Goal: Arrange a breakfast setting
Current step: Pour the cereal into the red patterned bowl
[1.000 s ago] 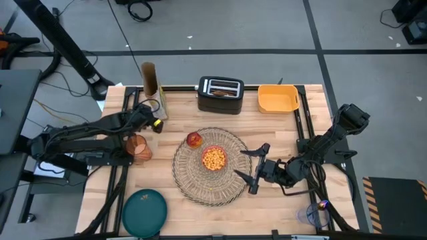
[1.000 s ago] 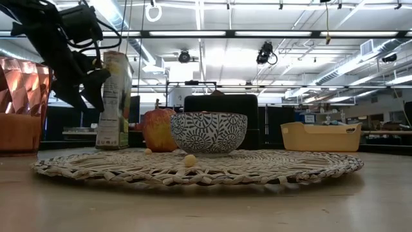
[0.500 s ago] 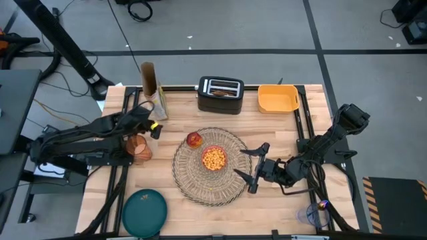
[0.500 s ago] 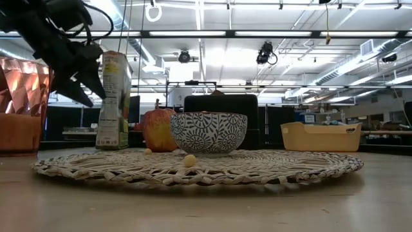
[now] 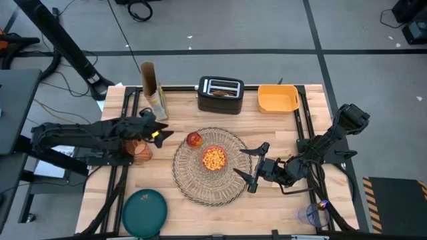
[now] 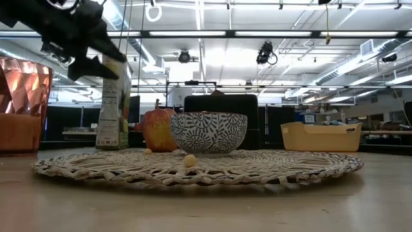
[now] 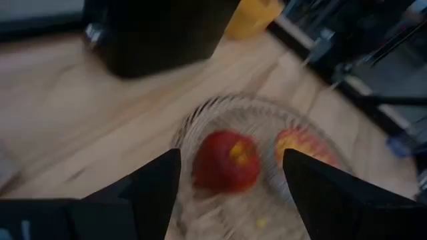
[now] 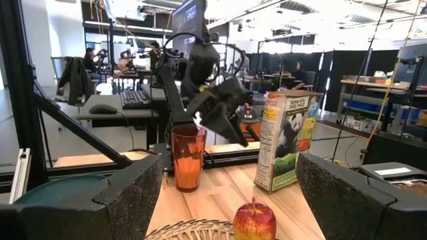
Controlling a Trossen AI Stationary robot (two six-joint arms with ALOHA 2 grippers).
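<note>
left gripper (image 5: 159, 131) hovering spread beside translucent orange cup (image 5: 139, 149), empty | right gripper (image 5: 255, 166) waiting spread at round woven straw placemat (image 5: 212, 165) edge | red apple (image 5: 194, 139) and patterned cereal bowl (image 5: 213, 159) sitting on placemat; dark teal plate (image 5: 145, 211) at table (image 5: 280, 127) front | risk: arm clipping cup or panda cereal box (image 5: 156, 101) (both tall, likely tipping)

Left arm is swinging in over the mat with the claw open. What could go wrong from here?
1. The left claw hangs open between the orange cup and the apple; a low sweep may tip the cup or roll the apple off the placemat.
2. The cereal box stands just behind that arm and could get knocked over.
3. Loose cereal pieces lie on the mat beside the filled bowl; bumping it may spill more.
</note>
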